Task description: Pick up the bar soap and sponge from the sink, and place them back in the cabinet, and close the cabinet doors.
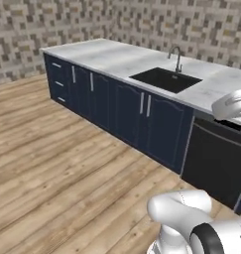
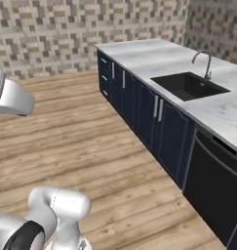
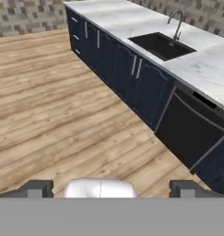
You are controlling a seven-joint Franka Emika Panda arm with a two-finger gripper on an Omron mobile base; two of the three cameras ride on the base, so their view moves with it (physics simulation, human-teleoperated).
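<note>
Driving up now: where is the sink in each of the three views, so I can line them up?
Left base view: the sink sits upper right of centre, sunk in the marble counter.
Right base view: the sink is at upper right, counter running away to the left.
Hand view: the sink is near the top, right of centre.
Shared landmark: the gooseneck faucet stands at the sink's far edge in all three.

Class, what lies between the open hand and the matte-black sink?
In the hand view, bare wooden floor, then navy base cabinets, separate the hand from the sink.
</note>
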